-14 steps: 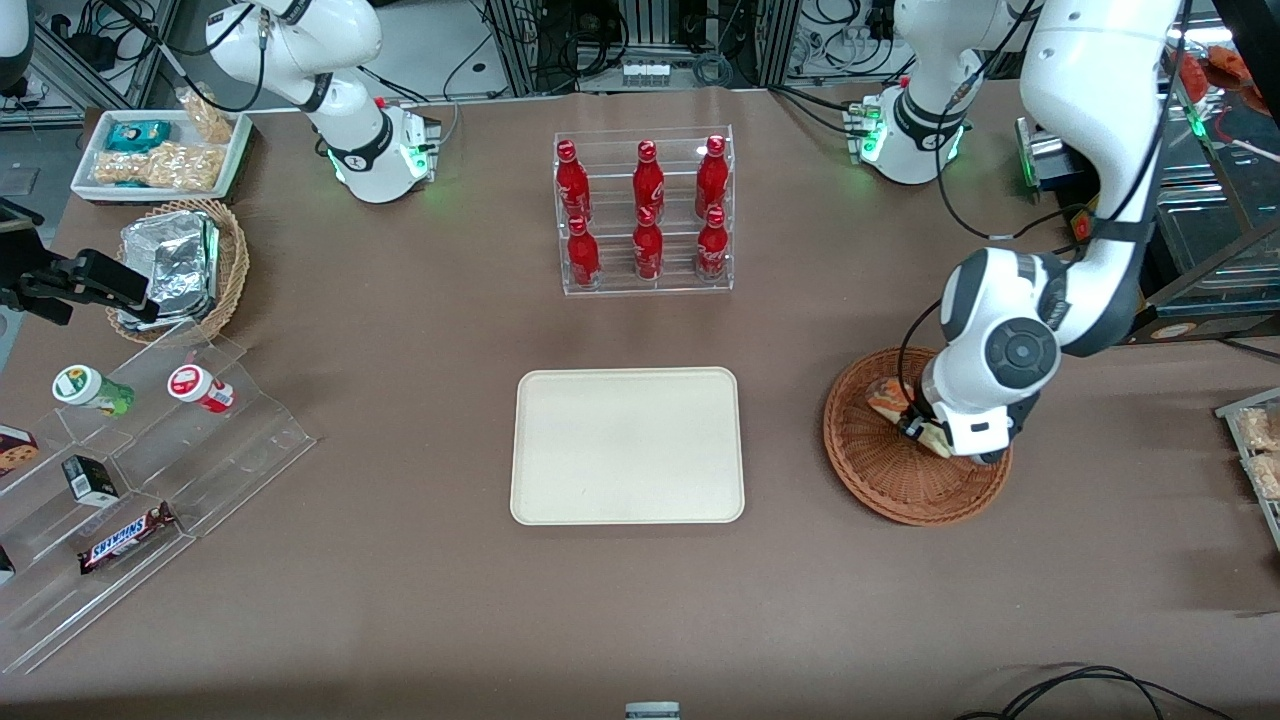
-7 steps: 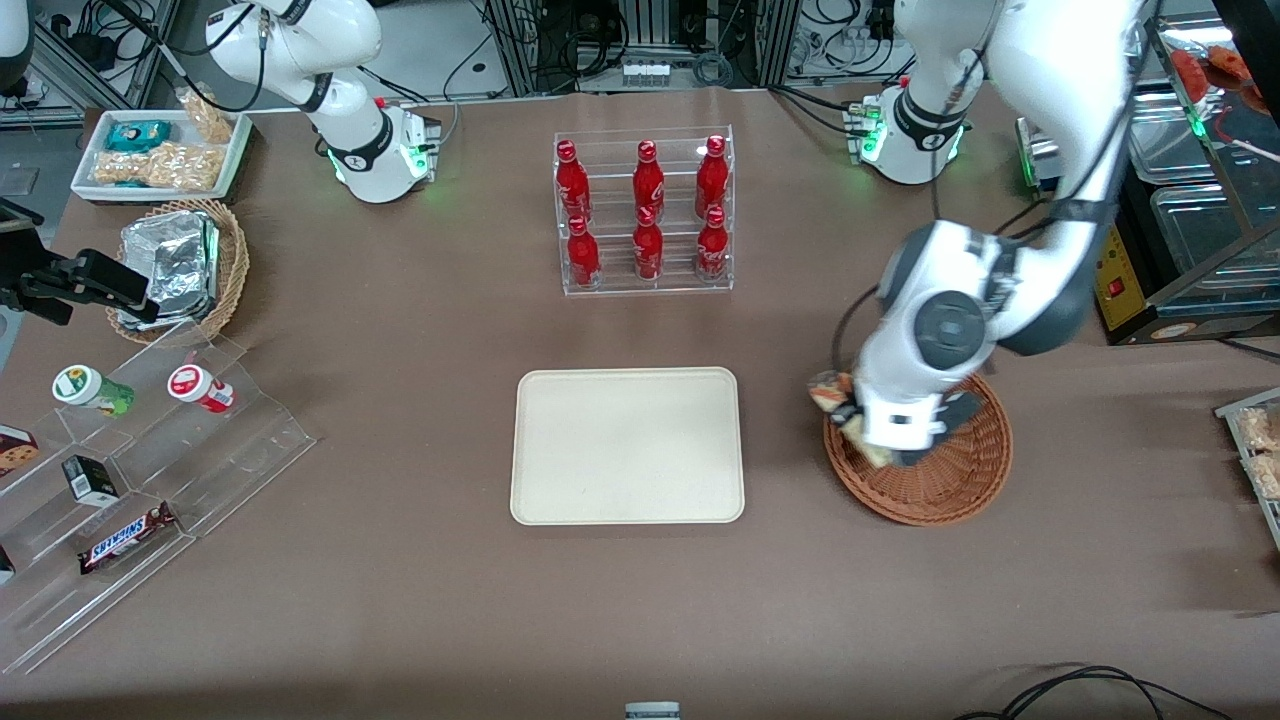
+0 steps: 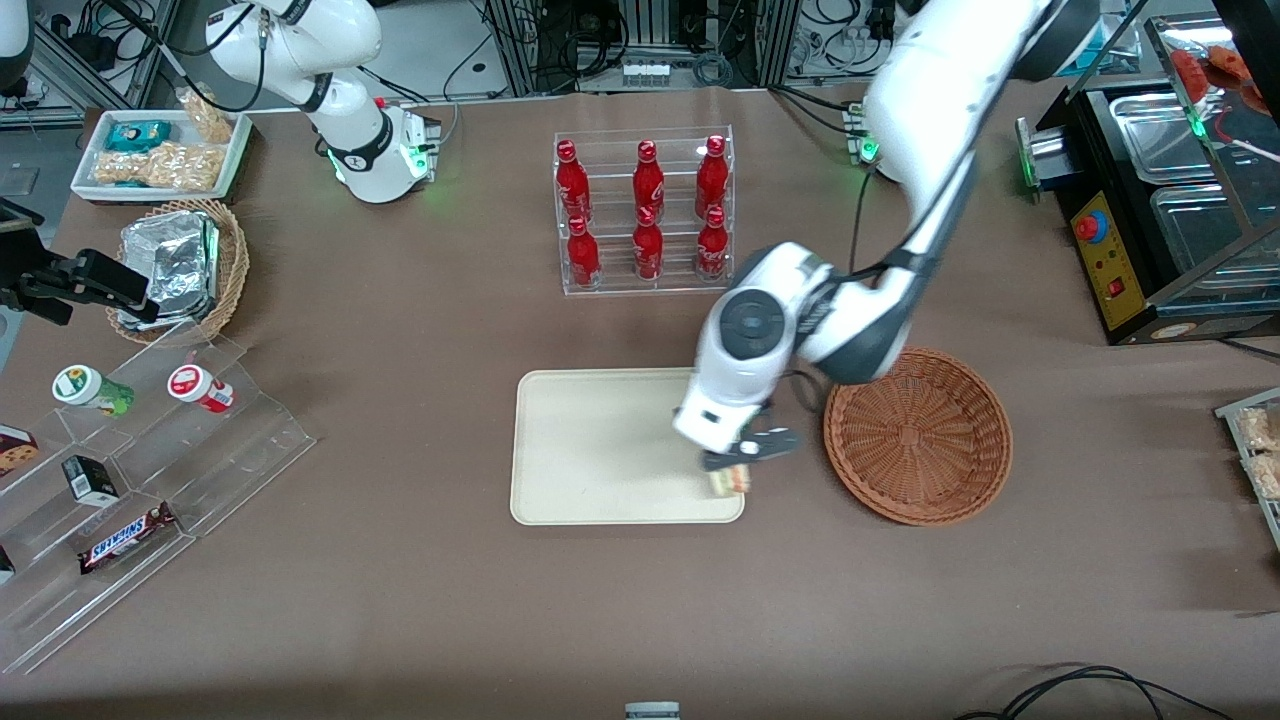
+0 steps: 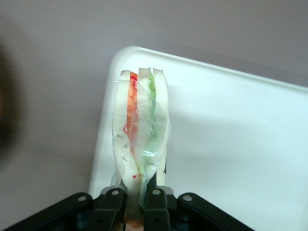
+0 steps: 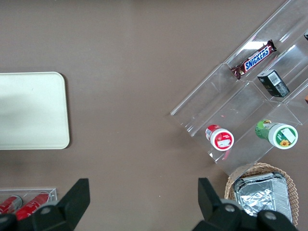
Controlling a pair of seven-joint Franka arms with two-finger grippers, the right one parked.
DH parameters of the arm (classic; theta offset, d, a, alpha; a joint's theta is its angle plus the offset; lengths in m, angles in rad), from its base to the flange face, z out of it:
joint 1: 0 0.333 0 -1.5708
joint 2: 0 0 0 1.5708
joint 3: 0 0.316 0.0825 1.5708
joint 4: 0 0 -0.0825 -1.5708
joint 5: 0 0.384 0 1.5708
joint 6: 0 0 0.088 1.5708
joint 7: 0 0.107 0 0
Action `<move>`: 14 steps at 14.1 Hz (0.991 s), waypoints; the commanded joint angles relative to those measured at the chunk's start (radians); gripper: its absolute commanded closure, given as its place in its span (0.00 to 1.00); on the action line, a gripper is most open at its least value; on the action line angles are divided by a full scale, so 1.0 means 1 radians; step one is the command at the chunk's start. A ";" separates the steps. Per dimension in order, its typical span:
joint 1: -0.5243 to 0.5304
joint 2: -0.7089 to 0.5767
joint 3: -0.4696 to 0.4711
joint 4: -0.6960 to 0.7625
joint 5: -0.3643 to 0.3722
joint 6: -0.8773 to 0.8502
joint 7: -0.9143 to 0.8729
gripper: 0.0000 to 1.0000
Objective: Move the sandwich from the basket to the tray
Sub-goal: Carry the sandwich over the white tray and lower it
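The sandwich (image 3: 730,481) hangs above the corner of the tray (image 3: 600,450) nearest the front camera on the basket's side, pinched between the closed fingers (image 4: 111,204) of the gripper (image 3: 738,467); the wrist view shows it over the tray's rounded rim. Half a second ago it was just clearing the rim of the basket (image 3: 917,435); a second ago it sat low inside. The basket is now empty and the carry is all but done. Judged remaining: lower, shift inward from the edge, release. Farther off, the rack of red bottles (image 3: 645,210) is undisturbed.
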 commanded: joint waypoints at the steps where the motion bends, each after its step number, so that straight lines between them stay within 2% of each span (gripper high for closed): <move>1: -0.065 0.109 0.011 0.165 0.012 -0.022 0.024 0.94; 3: -0.119 0.138 0.015 0.175 0.035 0.019 0.037 0.94; 5: -0.144 0.162 0.015 0.176 0.097 0.073 0.027 0.94; 14: -0.162 0.209 0.014 0.190 0.098 0.107 0.025 0.91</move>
